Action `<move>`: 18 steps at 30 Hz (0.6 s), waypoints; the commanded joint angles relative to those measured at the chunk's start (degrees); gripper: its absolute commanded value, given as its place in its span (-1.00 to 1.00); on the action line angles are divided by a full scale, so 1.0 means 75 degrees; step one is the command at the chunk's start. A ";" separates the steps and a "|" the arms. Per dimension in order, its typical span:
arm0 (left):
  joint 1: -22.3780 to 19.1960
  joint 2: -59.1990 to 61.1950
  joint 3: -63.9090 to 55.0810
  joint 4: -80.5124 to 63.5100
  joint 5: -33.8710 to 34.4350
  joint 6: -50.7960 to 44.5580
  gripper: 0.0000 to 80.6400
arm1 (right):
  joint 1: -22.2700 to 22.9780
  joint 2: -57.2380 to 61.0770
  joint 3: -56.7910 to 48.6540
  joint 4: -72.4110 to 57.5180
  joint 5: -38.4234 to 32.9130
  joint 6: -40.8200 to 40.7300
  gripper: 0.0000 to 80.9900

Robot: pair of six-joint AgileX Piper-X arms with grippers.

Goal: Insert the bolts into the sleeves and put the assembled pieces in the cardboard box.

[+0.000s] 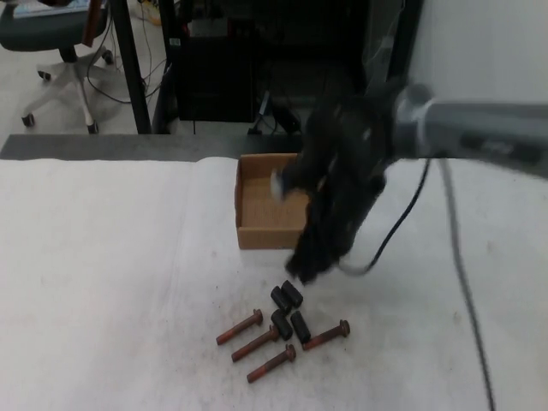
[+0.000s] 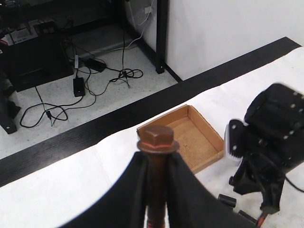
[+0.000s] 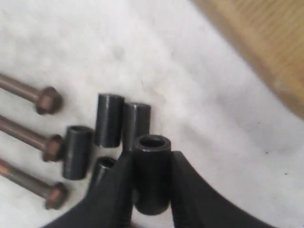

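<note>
Left hand (image 2: 157,160): the fingers (image 2: 133,190) are pressing in narrowly on the shank of a copper-coloured bolt (image 2: 157,139). The bolt is standing upright, and its hex head is sticking out just above the fingertips. This hand is hanging high over the surface (image 1: 103,282), looking down at the cardboard box (image 1: 257,201) from a distance.

Right hand (image 3: 152,156): it is clamping a black sleeve (image 3: 152,183) between its two fingers, which are closed only as far as the sleeve's body. The sleeve's open end is pointing up out of the grip. In the high view this hand is hovering between the near side of the box and the cluster of parts, just over the cluster.

Parts on the surface: four loose sleeves (image 1: 282,324) are lying close together, two side by side and touching, and the other two beside the bolt heads. Four loose bolts (image 1: 255,342) are lying among them, three roughly parallel on one side and one on the other side of the sleeves.

The box is sitting open-topped on the surface beyond the parts, near but not touching them.
</note>
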 commanded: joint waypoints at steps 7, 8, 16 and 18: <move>0.0002 0.0075 0.0111 -0.2097 0.2506 -0.1137 -0.99 | -0.1182 -0.2318 0.0064 -0.1673 -0.4742 0.0885 -0.98; 0.0006 0.0073 0.0286 -0.2684 0.2783 -0.1416 -0.99 | -0.1249 -0.2550 0.0194 -0.1903 -0.5193 0.0885 -0.98; -0.0092 0.0106 0.3323 -0.9406 0.3681 -0.4740 -0.99 | -0.1151 -0.4173 0.2209 -0.3431 -0.7120 0.0877 -0.98; -0.0165 0.0106 0.4343 -1.1538 0.3477 -0.5700 -0.99 | -0.1128 -0.4425 0.2781 -0.3932 -0.7119 0.0877 -0.98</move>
